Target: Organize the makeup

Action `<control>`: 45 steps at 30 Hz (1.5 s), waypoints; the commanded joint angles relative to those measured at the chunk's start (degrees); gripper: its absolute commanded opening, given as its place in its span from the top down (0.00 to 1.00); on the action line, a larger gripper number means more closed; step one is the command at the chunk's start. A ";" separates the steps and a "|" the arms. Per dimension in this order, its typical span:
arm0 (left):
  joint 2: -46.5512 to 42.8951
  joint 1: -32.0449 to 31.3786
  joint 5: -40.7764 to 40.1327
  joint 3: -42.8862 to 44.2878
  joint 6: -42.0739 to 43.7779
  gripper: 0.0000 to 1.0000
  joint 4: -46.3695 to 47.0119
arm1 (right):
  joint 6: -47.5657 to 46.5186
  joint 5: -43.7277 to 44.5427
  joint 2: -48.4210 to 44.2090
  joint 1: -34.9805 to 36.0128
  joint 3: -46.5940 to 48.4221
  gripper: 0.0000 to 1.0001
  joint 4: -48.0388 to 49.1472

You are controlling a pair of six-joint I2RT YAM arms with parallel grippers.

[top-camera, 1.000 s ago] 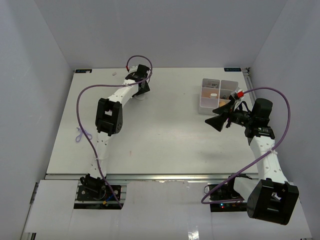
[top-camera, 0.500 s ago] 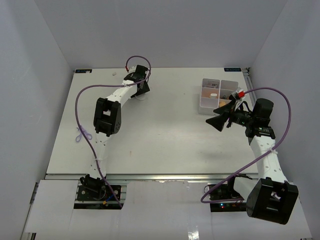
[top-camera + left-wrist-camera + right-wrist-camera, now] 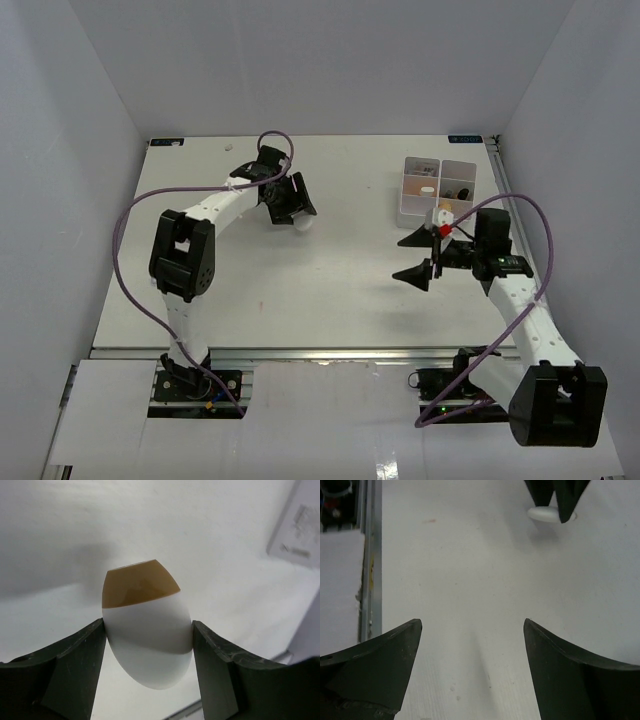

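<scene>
A white-and-brown oval piece (image 3: pixel 147 630) sits between the fingers of my left gripper (image 3: pixel 148 626), which is shut on its white sides with the brown end pointing away. In the top view this gripper (image 3: pixel 295 217) is at the far middle-left of the table and the oval piece (image 3: pixel 303 227) shows white beneath it, held well above the surface. My right gripper (image 3: pixel 414 257) is open and empty at the right, near the white box (image 3: pixel 404 207). The right wrist view shows its fingers (image 3: pixel 385 655) wide apart over bare table, with the oval piece (image 3: pixel 545 514) far ahead. The other makeup is not clearly visible.
The white six-compartment box stands at the far right; a tan item (image 3: pixel 427 187) and dark items (image 3: pixel 456 190) lie in its compartments. A purple cable (image 3: pixel 130 215) loops along the left arm and another runs by the right arm. A metal rail (image 3: pixel 370 560) runs along the table's near edge.
</scene>
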 commanded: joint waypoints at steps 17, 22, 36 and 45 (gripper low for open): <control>-11.61 -15.10 21.50 -9.28 -2.56 0.77 1.62 | -63.11 20.38 -5.88 22.83 6.70 0.15 -22.39; -8.49 -18.20 20.98 -5.46 -5.22 0.77 1.33 | -62.76 23.56 -6.61 25.79 3.89 0.15 -19.98; -3.10 -22.52 19.64 1.17 -8.17 0.78 -0.02 | -57.94 36.57 -4.26 33.12 2.21 0.24 -14.14; -3.15 -23.80 19.33 2.31 -8.34 0.78 -0.88 | -57.40 44.41 -0.96 35.97 1.91 0.40 -12.52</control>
